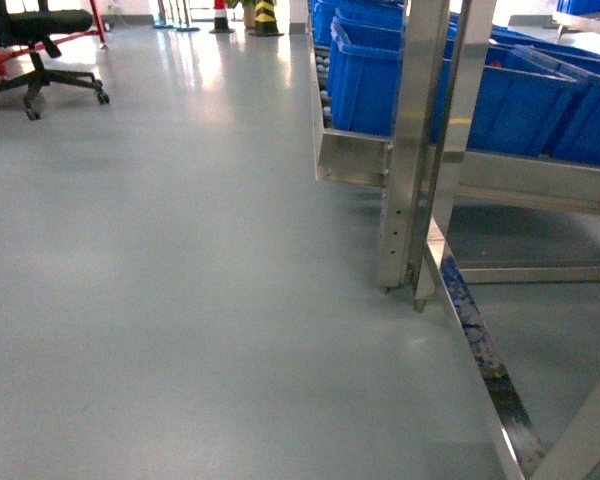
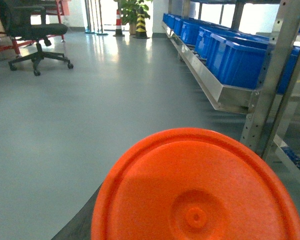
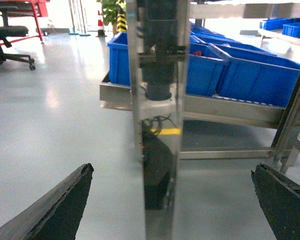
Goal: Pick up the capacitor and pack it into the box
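grey shiny floor (image 1: 180, 300) fills most of the head view. a metal rack (image 1: 420, 150) stands on the right, and blue bins (image 1: 500, 100) sit in a row on its low shelf. a black office chair (image 1: 40, 50) is far off at the top left. a striped cone (image 1: 266, 18) stands at the back.

the right gripper (image 3: 172, 210) has its two black fingers (image 3: 55, 210) wide apart, with a rack post (image 3: 157, 125) standing between them, not touching. the left wrist view is blocked low down by a big orange round thing (image 2: 195, 190), held in the left jaws. whether it is a capacitor cannot be told. no box can be made out.
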Motion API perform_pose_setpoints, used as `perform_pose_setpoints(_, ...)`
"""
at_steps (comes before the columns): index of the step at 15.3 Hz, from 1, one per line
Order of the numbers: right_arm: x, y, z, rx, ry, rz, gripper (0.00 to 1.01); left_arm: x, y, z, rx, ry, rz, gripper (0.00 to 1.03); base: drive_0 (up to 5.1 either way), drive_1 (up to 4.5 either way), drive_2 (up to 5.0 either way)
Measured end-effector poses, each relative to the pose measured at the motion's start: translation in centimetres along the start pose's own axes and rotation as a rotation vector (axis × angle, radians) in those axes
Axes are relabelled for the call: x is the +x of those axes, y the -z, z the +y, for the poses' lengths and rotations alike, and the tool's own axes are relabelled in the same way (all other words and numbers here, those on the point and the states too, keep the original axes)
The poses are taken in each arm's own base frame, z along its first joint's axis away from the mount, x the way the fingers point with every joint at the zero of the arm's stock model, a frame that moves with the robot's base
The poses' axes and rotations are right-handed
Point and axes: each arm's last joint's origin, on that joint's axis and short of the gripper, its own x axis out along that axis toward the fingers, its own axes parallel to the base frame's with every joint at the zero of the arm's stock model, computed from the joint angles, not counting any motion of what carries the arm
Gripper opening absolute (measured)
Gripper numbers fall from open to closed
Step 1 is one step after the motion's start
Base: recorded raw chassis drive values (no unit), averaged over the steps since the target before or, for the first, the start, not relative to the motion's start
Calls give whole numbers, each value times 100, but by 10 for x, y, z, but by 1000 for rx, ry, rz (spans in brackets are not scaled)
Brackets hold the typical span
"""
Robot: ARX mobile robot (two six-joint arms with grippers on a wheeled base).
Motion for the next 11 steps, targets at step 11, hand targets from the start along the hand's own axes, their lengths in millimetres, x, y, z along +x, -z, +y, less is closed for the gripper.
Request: perform_pose_setpoints(11, 0, 0, 0, 0, 0, 0, 98, 0, 0, 0, 0, 0, -1, 44, -500, 245, 245)
